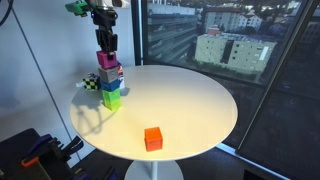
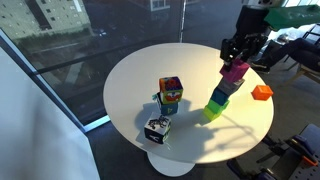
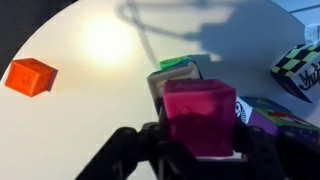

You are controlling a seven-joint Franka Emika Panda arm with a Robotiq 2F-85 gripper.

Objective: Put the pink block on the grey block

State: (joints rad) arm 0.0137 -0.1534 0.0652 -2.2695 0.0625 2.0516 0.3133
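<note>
Round white table (image 1: pixel 190 100), city-view window (image 1: pixel 250 50), pincer (image 1: pixel 108 66) gripping pink block (image 1: pixel 110 73)

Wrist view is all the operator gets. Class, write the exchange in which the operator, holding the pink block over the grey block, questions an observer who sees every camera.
Operator: Does the grey block under me lie on the table itself?
Observer: No. In both exterior views the grey block sits on a blue block, so the pink block in your hand would top a tower.
Operator: Something is cut off at my lower right. What else stands on the table?
Observer: In an exterior view a multi-coloured block stands apart from the tower, near the checkered block.
</note>
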